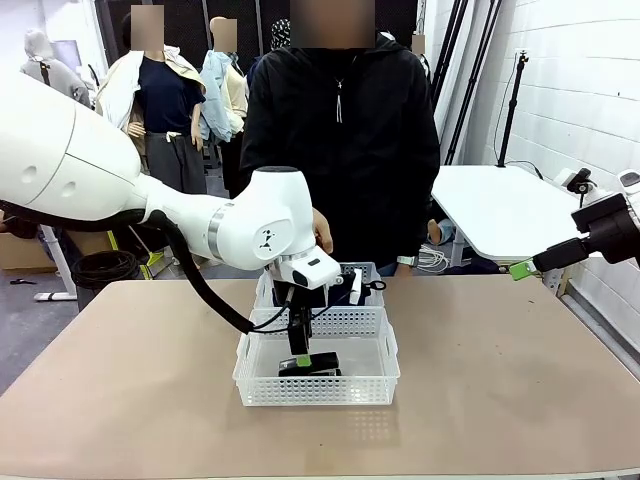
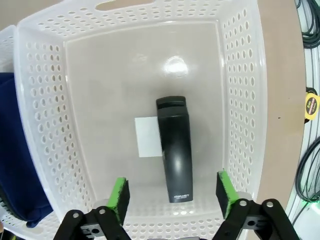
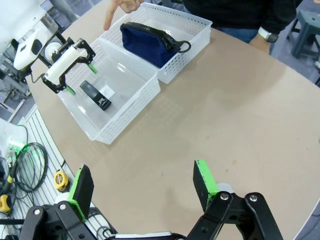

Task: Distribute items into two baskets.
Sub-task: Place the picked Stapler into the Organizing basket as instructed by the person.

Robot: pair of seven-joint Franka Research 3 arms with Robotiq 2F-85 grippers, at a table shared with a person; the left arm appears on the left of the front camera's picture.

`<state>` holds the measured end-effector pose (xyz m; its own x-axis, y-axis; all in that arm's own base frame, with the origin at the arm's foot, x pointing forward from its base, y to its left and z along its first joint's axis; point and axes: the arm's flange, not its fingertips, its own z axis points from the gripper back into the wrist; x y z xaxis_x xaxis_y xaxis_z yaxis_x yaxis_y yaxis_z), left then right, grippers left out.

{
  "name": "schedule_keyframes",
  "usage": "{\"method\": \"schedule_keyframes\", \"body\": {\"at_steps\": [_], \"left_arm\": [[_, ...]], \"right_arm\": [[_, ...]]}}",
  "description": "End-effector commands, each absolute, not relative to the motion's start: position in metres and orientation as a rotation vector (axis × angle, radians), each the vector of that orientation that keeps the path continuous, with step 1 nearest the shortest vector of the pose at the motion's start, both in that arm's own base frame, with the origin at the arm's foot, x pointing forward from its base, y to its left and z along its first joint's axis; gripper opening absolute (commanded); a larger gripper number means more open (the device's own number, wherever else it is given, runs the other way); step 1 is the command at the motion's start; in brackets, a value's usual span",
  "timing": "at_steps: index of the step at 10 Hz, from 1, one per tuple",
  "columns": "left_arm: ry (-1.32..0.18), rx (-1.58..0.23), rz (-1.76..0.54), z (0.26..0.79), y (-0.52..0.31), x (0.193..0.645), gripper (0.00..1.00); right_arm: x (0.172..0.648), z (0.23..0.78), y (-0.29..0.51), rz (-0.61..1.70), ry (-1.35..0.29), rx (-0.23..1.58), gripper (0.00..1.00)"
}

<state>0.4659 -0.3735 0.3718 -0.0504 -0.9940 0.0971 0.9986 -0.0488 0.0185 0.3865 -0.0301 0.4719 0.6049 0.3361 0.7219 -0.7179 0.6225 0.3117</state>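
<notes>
Landmark: near basket, the one closer to the robot's edge of the table; all places below given relative to it.
Stapler: flat on the floor of the near basket, about mid-floor, partly over a white label; apart from every wall.
Left gripper: inside the near basket, directly above the stapler; jaws spread wide, green pads either side of the black body and touching nothing.
Pouch: in the far basket, which stands wall to wall against the near basket on the person's side; zip end toward the rim.
Right gripper: well apart from the near basket, over bare table; jaws parted, empty.
Person's hand: just beyond the far basket, one finger pointing down.
Step in hand (judged): release done, withdrawal due.
Technique: straight lift along the gripper's own axis; jaws kept parted until the pads clear the rim; no sideways drift toward the perforated walls.
Risk: a pad catching the stapler or a wall, dragging the light near basket against its neighbour.
Progress (judged): one item per basket, distribution apparently complete.
</notes>
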Motion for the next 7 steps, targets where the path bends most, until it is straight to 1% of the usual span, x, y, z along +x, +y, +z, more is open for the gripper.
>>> {"method": "schedule_keyframes", "body": {"at_steps": [1,3,4,7], "left_arm": [[-0.107,-0.071,-1.626,0.3870,-0.3670,0.4678,1.00],[-0.077,-0.075,-1.654,0.3878,-0.3669,0.4692,1.00],[-0.111,-0.058,-1.612,0.3832,-0.3713,0.4714,1.00],[-0.111,-0.058,-1.612,0.3832,-0.3713,0.4714,1.00]], "right_arm": [[0.3867,0.4717,-0.0286,0.646,-0.663,0.652,1.00],[0.3867,0.4717,-0.0286,0.646,-0.663,0.652,1.00],[0.3867,0.4717,-0.0286,0.646,-0.663,0.652,1.00],[0.3867,0.4717,-0.0286,0.646,-0.663,0.652,1.00]]}}
